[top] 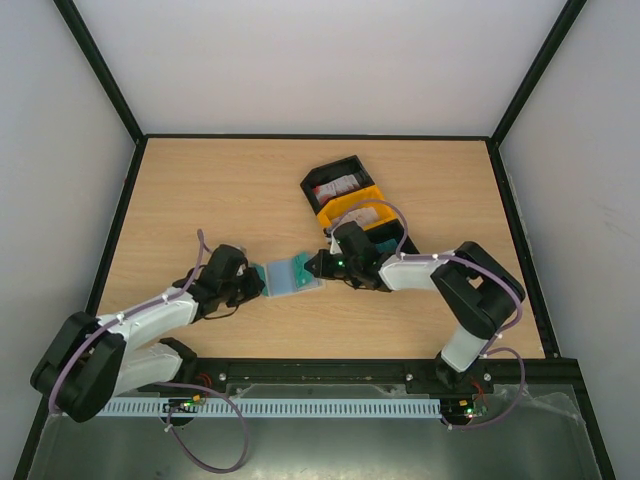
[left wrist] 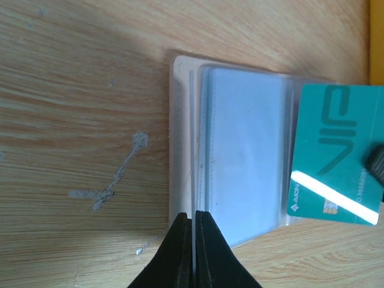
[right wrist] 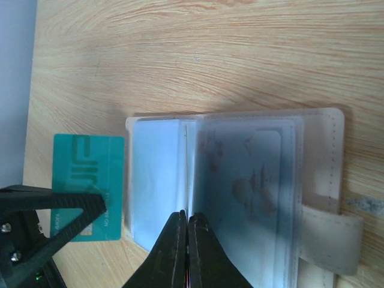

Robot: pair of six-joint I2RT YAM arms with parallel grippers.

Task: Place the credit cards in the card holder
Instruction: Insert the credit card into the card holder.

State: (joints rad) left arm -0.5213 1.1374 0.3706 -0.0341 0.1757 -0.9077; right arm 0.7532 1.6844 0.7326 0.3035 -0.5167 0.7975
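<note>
While the beige card holder (left wrist: 180, 150) with clear plastic sleeves (left wrist: 240, 156) lies open on the wooden table (left wrist: 72, 90), the left claw (left wrist: 195, 219) is closed, tips at the sleeves' near edge, and the right claw (right wrist: 187, 221) is closed over the pages; whether either pinches a sleeve is unclear. Right of the left claw, at the holder's edge, a teal plastic card (left wrist: 336, 150) reads "VIP"; its smaller print is blurred.

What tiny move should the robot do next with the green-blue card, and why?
Probably the right gripper should nudge the teal plastic VIP card into the open beige card holder. The card's edge only just meets the holder's clear sleeves, and nearly all of it sticks out.
</note>
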